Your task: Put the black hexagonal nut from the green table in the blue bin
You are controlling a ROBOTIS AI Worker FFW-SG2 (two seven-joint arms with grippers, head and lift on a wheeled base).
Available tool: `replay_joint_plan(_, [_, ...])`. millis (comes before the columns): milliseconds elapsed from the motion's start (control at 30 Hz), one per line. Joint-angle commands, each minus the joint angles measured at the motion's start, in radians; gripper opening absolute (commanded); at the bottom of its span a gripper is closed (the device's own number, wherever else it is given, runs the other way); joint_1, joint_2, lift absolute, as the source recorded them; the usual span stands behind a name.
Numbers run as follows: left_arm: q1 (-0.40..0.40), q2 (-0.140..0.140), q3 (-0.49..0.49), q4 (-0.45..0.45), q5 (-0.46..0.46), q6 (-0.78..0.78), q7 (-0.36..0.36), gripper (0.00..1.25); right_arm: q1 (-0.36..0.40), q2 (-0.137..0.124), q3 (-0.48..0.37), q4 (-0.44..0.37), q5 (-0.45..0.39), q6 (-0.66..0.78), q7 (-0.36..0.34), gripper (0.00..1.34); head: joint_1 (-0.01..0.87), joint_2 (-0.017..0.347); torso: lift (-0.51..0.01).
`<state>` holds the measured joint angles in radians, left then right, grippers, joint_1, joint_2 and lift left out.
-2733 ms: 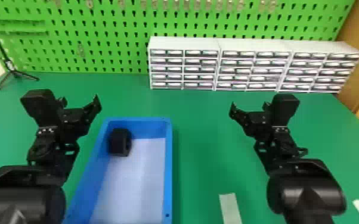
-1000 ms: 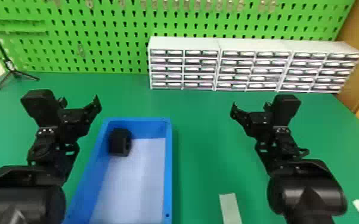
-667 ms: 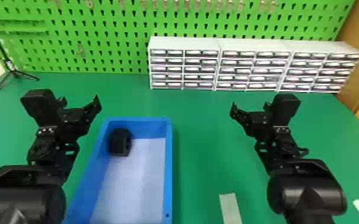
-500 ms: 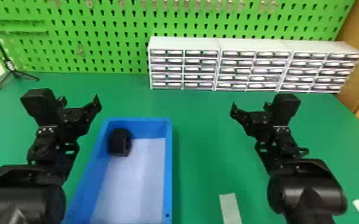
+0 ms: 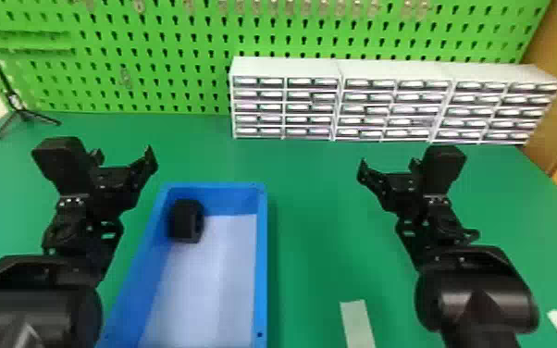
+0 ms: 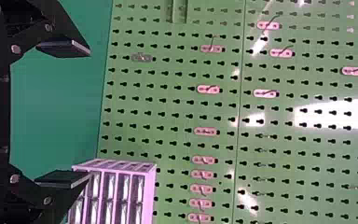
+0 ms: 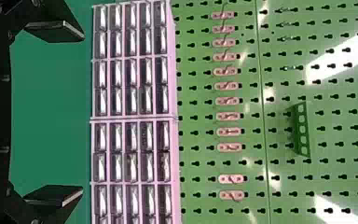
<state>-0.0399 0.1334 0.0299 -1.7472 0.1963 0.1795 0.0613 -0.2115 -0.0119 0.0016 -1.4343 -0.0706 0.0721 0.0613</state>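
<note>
Your black nut (image 5: 184,222) sits in the blue bin (image 5: 262,264), left of centre in the frame.
Nearest you, the bin runs up from the lower edge, straight-walled with a flat, pale floor, and the chunky, faceted nut is in its upper left corner, hole facing sideways; at mid-left and mid-right, your left gripper (image 5: 123,156) and right gripper (image 5: 387,165) both have jaws wide; beyond, upper right, boxy white drawers (image 5: 287,104) front the slotted green pegboard (image 5: 189,60).

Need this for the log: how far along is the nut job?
The black hexagonal nut sits inside the blue bin, at its far left corner: placing looks done. The left gripper and right gripper are open, nothing in hand. With the nut in, no step seems left.
</note>
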Motion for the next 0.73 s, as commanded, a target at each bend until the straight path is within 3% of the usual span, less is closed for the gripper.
replay_joint_plan(0, [0.002, 0.0, 0.001, 0.0, 0.0, 0.0, 0.0, 0.92, 0.001, 0.001, 0.0, 0.0, 0.0, 0.0, 0.0, 1.19, 0.686, 0.028, -0.096])
replay_joint_plan(700, [0.003, 0.0, 0.001, 0.0, 0.002, 0.0, 0.0, 0.92, 0.004, 0.001, -0.003, 0.0, 0.0, 0.002, 0.0, 1.19, 0.686, 0.028, -0.096])
